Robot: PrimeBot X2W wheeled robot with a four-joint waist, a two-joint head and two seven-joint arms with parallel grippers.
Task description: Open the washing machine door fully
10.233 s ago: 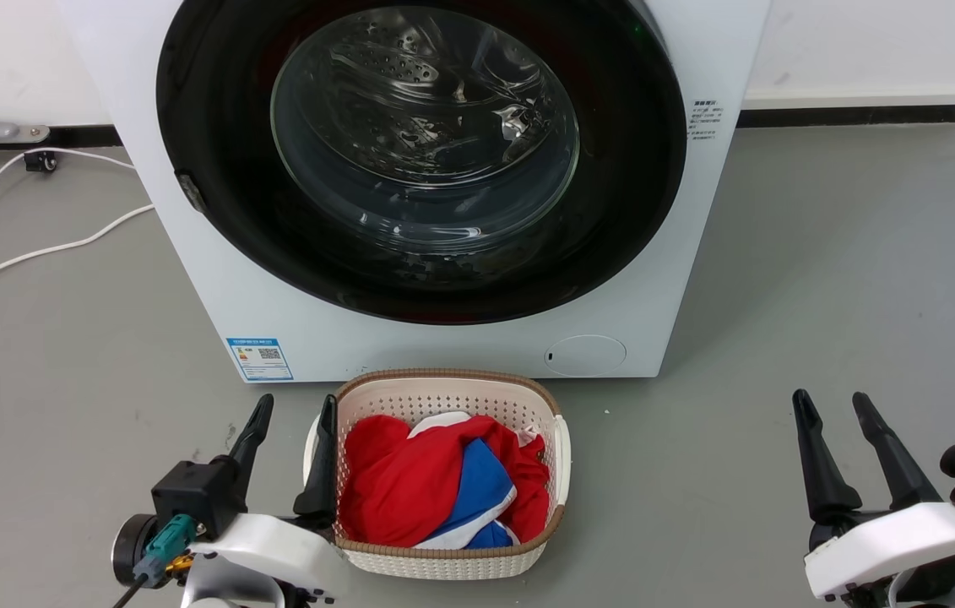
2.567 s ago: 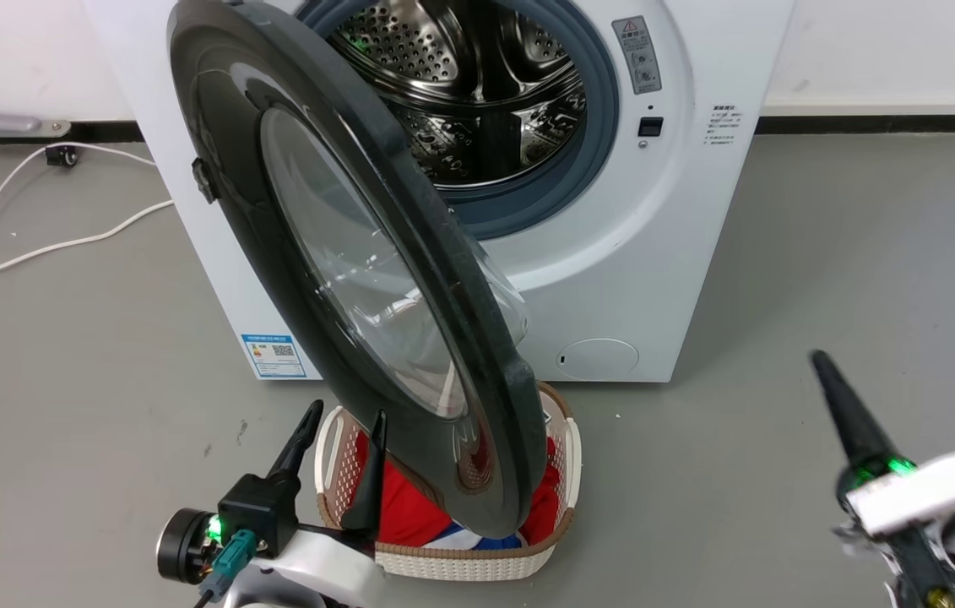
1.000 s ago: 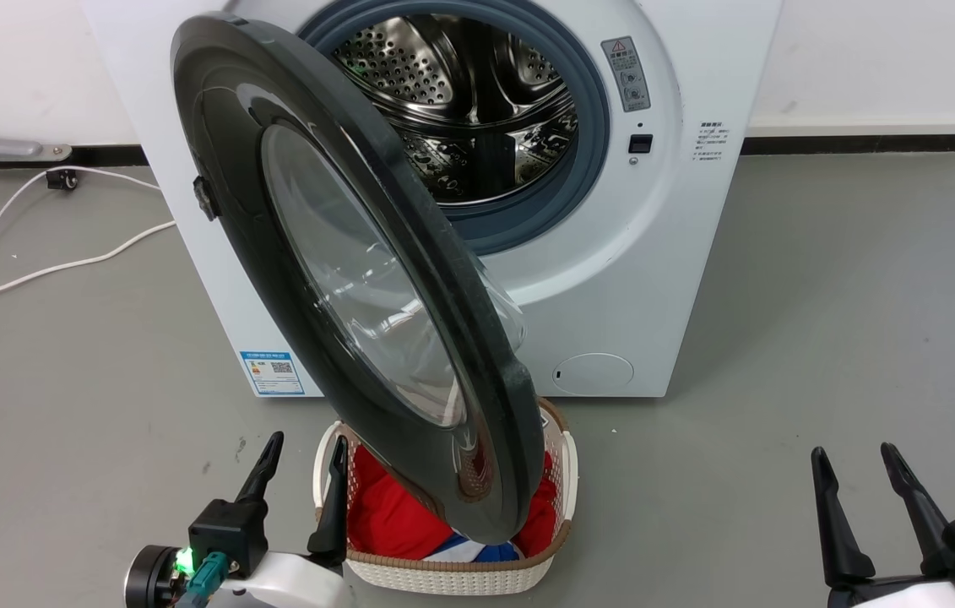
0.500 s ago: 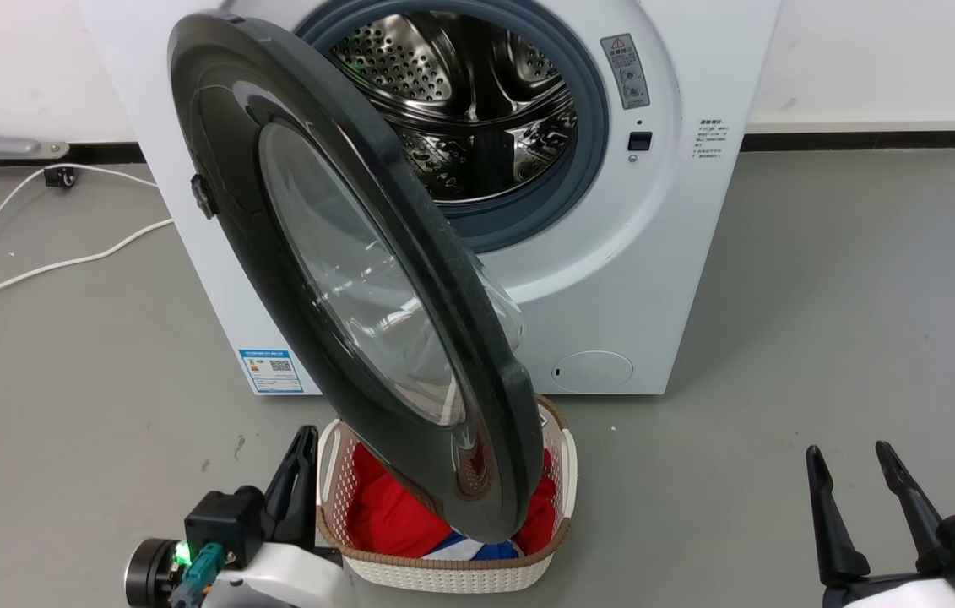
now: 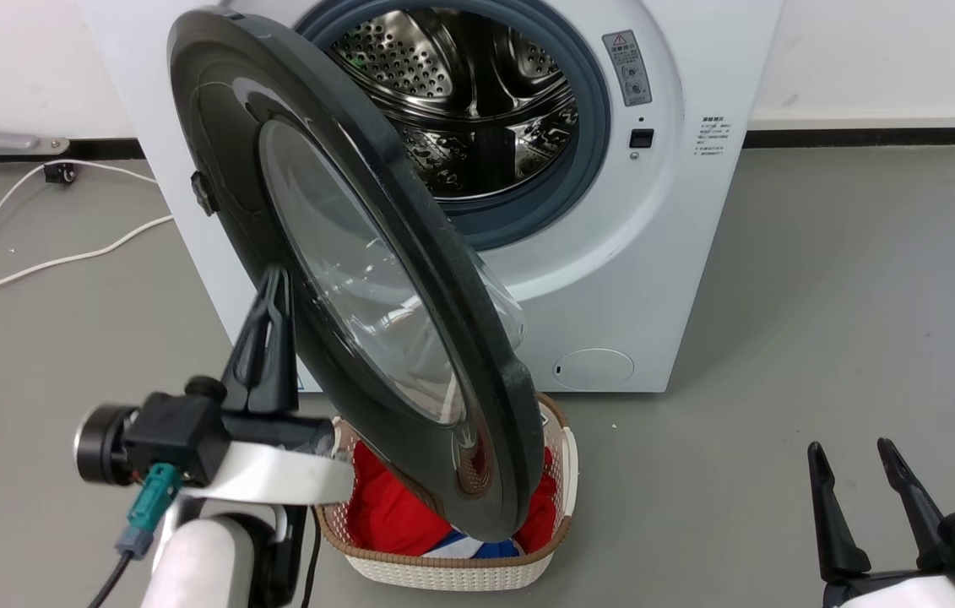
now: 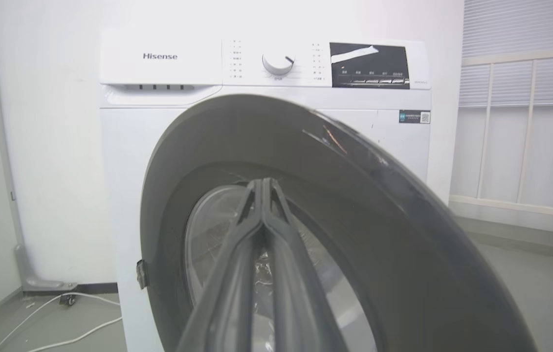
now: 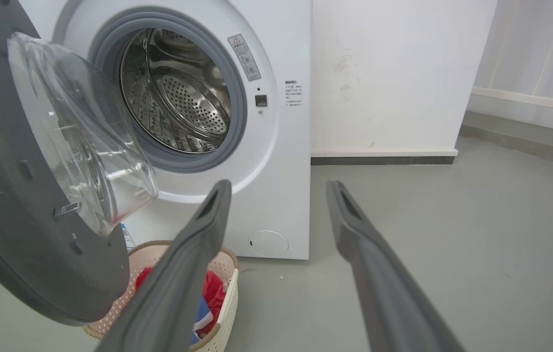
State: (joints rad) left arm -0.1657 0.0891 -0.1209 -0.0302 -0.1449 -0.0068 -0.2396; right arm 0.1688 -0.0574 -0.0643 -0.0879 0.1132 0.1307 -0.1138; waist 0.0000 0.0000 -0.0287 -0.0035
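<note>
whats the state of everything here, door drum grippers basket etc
washing machine door: partly open, not swung fully back
drum: exposed, no laundry seen inside
left gripper: shut, raised by the door's outer face
right gripper: open, holding nothing
basket: holds red and blue clothes
round flap: closed

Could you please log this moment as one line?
washing machine door: part open, over laundry basket | left gripper: shut, at door's outer face | right gripper: open, clear of door

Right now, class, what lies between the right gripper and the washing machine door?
In the head view, bare grey floor separates the right gripper from the washing machine door, apart from the laundry basket's rim under the door's lower edge.
</note>
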